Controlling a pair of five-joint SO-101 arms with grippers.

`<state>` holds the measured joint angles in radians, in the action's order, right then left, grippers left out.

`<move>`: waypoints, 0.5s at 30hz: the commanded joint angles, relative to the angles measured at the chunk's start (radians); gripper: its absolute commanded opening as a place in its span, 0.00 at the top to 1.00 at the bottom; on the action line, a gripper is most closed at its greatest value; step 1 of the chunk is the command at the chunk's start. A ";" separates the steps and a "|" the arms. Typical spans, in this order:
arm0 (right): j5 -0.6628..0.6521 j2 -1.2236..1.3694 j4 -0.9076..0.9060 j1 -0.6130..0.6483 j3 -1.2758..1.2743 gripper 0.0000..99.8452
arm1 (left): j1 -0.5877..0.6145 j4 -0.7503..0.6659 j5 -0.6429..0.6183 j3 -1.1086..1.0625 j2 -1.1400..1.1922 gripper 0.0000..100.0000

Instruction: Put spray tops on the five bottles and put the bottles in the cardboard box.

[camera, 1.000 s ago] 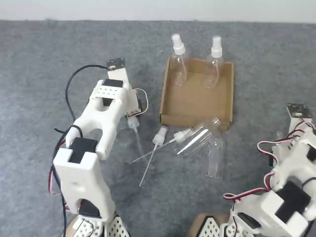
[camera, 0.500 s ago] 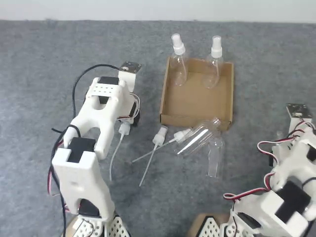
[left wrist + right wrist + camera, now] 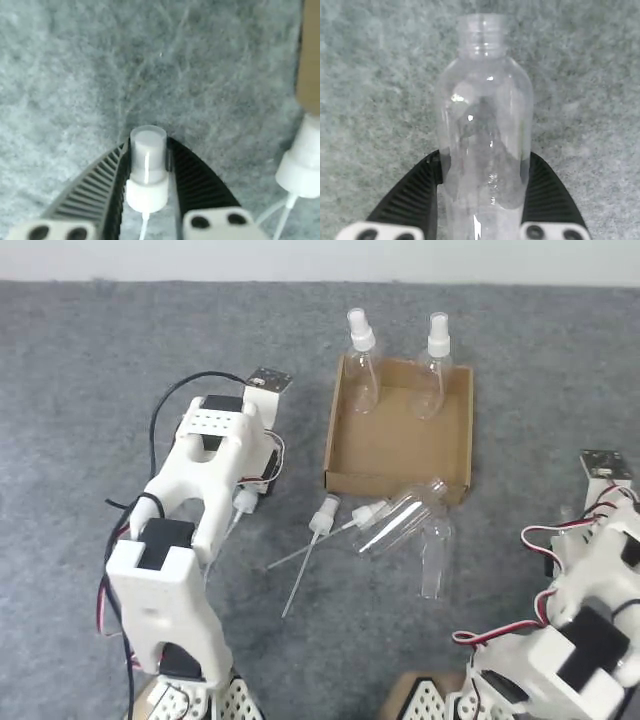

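Observation:
My left gripper [image 3: 147, 147] is shut on a white spray top [image 3: 147, 167], held left of the cardboard box [image 3: 398, 445]; from above the spray top [image 3: 243, 503] shows under the wrist. My right gripper [image 3: 482, 200] is shut on a clear open-necked bottle [image 3: 484, 130] above the grey carpet. Two capped bottles [image 3: 362, 368] [image 3: 433, 370] lean in the box's far end. Two uncapped bottles [image 3: 400, 520] [image 3: 436, 552] lie just in front of the box. Beside them lie two loose spray tops [image 3: 324, 515] [image 3: 368, 511] with long tubes; one of these spray tops [image 3: 301, 165] is close to my left gripper.
Grey carpet [image 3: 80, 390] covers the table, with open room far left and far right. The box's edge [image 3: 310, 55] is near the left gripper. The right arm [image 3: 590, 610] sits at the near right corner, well away from the box.
The left arm has swung the spray top left, away from the box, and its tube now hangs back toward the arm's base. The right arm has kept still.

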<state>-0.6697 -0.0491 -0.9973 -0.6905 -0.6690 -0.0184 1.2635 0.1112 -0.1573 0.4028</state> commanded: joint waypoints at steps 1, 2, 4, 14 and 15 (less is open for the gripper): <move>0.011 -0.047 0.010 0.008 -0.003 0.89 | -0.006 -0.009 0.006 0.013 -0.100 0.99; 0.009 -0.047 0.010 0.008 -0.003 0.89 | -0.006 -0.009 0.006 -0.005 -0.141 0.99; 0.005 -0.048 0.010 0.008 -0.003 0.89 | -0.006 -0.015 0.006 -0.056 -0.235 0.99; 0.009 -0.058 0.001 0.015 0.026 0.88 | -0.008 -0.048 0.005 -0.437 -0.784 0.99; 0.009 -0.059 0.001 0.019 0.029 0.87 | -0.008 -0.069 0.005 -0.483 -0.833 0.99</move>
<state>-0.6697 -0.0506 -0.9973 -0.6905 -0.6690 -0.0230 1.2543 0.1112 -0.5086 -0.1880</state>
